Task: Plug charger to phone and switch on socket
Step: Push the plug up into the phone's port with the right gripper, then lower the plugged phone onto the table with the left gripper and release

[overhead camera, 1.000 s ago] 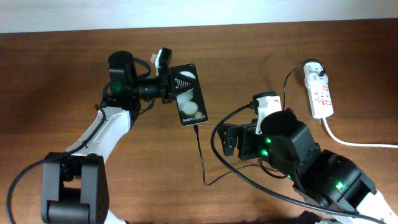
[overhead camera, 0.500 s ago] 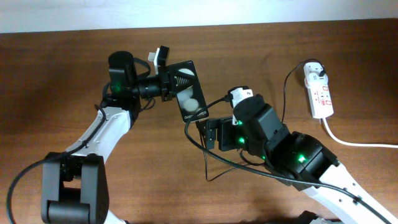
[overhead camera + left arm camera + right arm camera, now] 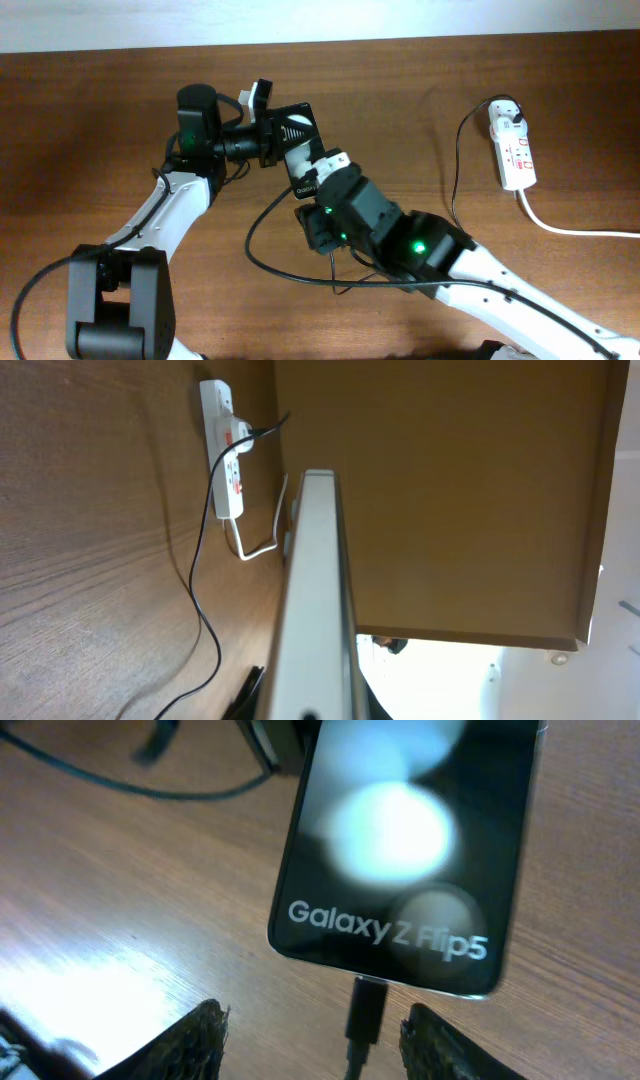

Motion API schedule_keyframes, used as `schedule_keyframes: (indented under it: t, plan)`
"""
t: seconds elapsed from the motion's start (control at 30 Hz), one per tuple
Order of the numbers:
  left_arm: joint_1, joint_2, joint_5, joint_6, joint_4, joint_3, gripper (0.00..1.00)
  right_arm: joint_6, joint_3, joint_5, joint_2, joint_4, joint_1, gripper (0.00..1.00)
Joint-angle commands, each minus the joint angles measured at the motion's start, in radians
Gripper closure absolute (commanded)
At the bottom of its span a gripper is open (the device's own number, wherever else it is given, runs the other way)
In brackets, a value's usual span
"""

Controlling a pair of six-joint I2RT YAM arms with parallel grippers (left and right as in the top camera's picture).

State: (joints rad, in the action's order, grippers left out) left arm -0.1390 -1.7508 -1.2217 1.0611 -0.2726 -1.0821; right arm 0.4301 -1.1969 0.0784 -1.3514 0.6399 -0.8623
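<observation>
Plugging in is the step in hand, by the look of it. The phone sits in the upper middle of the overhead frame, tipped up off the table. The left gripper is clamped on its upper left edge. In the right wrist view the charger's plug tip meets the middle of the phone's lower edge, under the "Galaxy Z Flip5" lettering. I'd guess it is in the port, though I cannot tell if it is fully home.

The right gripper is partly open and closing, one finger on either side of the plug and neither touching it, so it grips nothing.

The charger shows as a thin black line running up the right of the overhead frame to its white adapter. That adapter sits in the socket at the upper right, well apart from both arms.

If the plug is seated, what's left is the red switch, and I cannot tell its position from here. That calls for the right arm to draw back without dragging the cable, cross to the strip and press it.
</observation>
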Motion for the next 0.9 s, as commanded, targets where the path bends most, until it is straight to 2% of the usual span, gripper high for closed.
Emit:
schedule_keyframes:
  t: [0.0, 0.1, 0.17, 0.2, 0.27, 0.47, 0.6, 0.7, 0.77, 0.83, 0.87]
  plan:
    - [0.000, 0.004, -0.005, -0.011, -0.002, 0.000, 1.00, -0.003, -0.015, 0.027, -0.050, 0.026, -0.009, 0.62]
    - [0.000, 0.004, -0.004, -0.012, -0.002, 0.000, 1.00, 0.045, -0.015, 0.013, -0.054, 0.052, -0.010, 0.69]
    - [0.000, 0.004, -0.004, -0.012, -0.002, 0.000, 1.00, 0.061, -0.015, 0.012, -0.056, 0.074, -0.010, 0.77]
    - [0.000, 0.004, -0.005, -0.012, -0.002, 0.000, 1.00, 0.061, -0.015, 0.012, -0.056, 0.069, -0.010, 0.88]
    - [-0.001, 0.004, -0.024, -0.012, -0.002, 0.000, 1.00, 0.061, -0.015, 0.013, -0.056, 0.050, -0.010, 0.96]
    - [-0.043, 0.004, -0.118, -0.017, -0.003, 0.000, 1.00, 0.057, -0.015, 0.012, -0.056, -0.065, -0.008, 0.96]
    - [-0.038, 0.004, -0.037, -0.068, -0.003, 0.000, 1.00, 0.057, -0.016, -0.026, 0.031, 0.035, -0.008, 0.38]
    - [-0.045, 0.004, 0.052, -0.068, -0.003, 0.000, 1.00, 0.057, -0.016, -0.026, 0.159, 0.187, -0.008, 0.23]
    - [-0.097, 0.004, 0.164, -0.083, -0.003, 0.000, 1.00, 0.057, -0.016, -0.025, 0.315, 0.293, -0.008, 0.12]
    - [-0.175, 0.004, 0.255, -0.177, 0.009, -0.007, 1.00, 0.057, -0.015, -0.012, 0.541, 0.347, -0.008, 0.07]
    - [-0.200, 0.004, 0.320, -0.239, 0.110, -0.036, 1.00, 0.057, -0.015, 0.014, 0.599, 0.369, -0.008, 0.05]
